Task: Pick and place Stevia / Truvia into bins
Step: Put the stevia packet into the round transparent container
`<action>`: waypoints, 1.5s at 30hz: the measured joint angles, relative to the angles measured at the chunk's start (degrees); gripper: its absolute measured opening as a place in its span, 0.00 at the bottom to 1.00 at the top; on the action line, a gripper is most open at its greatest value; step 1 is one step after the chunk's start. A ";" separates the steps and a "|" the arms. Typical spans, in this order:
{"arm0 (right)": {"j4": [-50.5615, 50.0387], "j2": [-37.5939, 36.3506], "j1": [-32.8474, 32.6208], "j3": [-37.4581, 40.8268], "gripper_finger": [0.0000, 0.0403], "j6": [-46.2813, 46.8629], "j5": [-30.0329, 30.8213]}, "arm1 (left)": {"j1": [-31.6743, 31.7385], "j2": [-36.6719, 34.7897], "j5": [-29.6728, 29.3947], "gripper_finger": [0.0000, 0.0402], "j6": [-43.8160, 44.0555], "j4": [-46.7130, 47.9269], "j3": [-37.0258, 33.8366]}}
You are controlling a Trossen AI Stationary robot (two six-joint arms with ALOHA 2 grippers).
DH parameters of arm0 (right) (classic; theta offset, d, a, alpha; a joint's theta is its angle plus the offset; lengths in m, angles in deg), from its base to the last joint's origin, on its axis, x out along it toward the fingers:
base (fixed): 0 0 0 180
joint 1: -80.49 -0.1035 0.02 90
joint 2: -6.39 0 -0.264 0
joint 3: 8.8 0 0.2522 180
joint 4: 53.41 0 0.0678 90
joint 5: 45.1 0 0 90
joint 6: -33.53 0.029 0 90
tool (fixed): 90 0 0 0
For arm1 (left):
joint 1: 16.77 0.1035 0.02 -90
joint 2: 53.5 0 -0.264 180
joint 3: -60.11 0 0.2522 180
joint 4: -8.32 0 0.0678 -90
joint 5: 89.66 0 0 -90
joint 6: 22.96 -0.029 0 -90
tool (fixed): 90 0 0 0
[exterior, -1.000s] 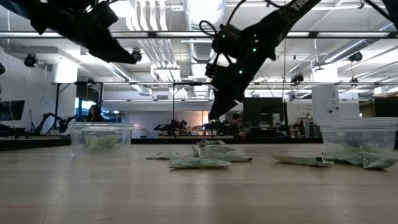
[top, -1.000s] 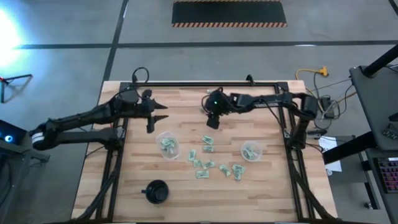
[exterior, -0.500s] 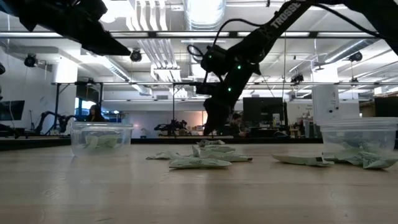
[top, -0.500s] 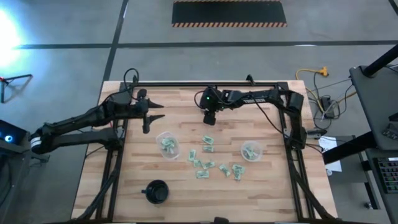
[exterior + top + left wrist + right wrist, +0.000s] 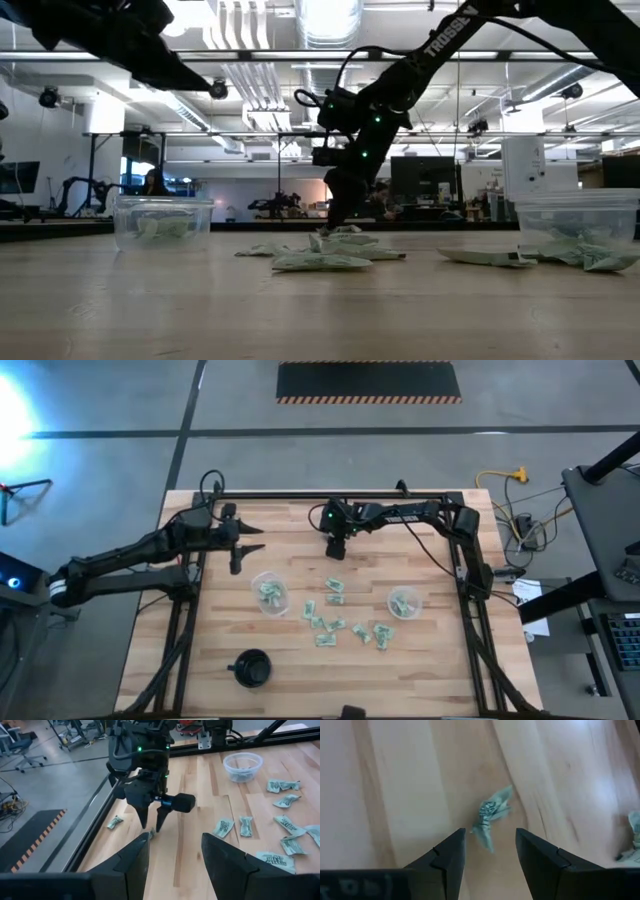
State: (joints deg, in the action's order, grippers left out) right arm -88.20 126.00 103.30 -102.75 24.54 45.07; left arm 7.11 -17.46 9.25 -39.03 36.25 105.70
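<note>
A: While both arms reach in over the wooden counter [image 5: 290, 660], what stands on it?

B: 2 clear bins: the left bin [image 5: 268, 593] sits just below the left claw [image 5: 240, 548], the right bin [image 5: 403, 602] is well apart, near the right frame rail. Both hold green-and-white packets. A black cup [image 5: 253, 668] sits alone near the front edge.

A: Loose Stevia / Truvia?

B: A scatter of packets [image 5: 335, 622] lies between the 2 bins. 2 packets lie apart from it, toward the back of the counter.

A: Right claw?

B: The right claw [image 5: 336, 552] points down over 1 of those 2 packets. Jaws parted, nothing between them. In the wrist view the packet lies just ahead of the gap, flat on the wood. In the low view the fingertips [image 5: 335, 222] are close to the counter.

A: Left claw?

B: Raised near the back left of the counter, fingers spread, holding nothing.
</note>
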 joint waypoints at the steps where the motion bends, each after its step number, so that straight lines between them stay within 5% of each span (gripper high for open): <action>1: 0.00 0.00 0.03 0.03 0.41 0.00 -0.04 | 0.00 0.17 -0.01 0.41 -0.43 -0.04 0.00; 10: -0.01 0.50 0.18 0.46 0.38 0.58 0.11 | 0.00 0.67 -0.28 0.41 -0.82 -0.19 0.00; 24: -0.22 0.48 0.09 0.02 0.04 0.44 0.28 | -0.01 0.70 -0.26 0.41 -0.84 -0.17 0.00; 29: -1.96 -0.30 -0.11 0.02 0.02 0.44 0.33 | -0.01 0.70 -0.26 0.41 -0.84 -0.17 0.00; 45: -26.46 -22.12 -9.74 5.09 0.02 9.91 0.45 | -0.02 0.74 -0.26 0.41 -0.86 -0.09 0.00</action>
State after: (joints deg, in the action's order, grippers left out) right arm -114.66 103.89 93.55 -97.65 34.44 45.52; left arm 7.09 -16.73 8.99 -39.89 36.17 105.70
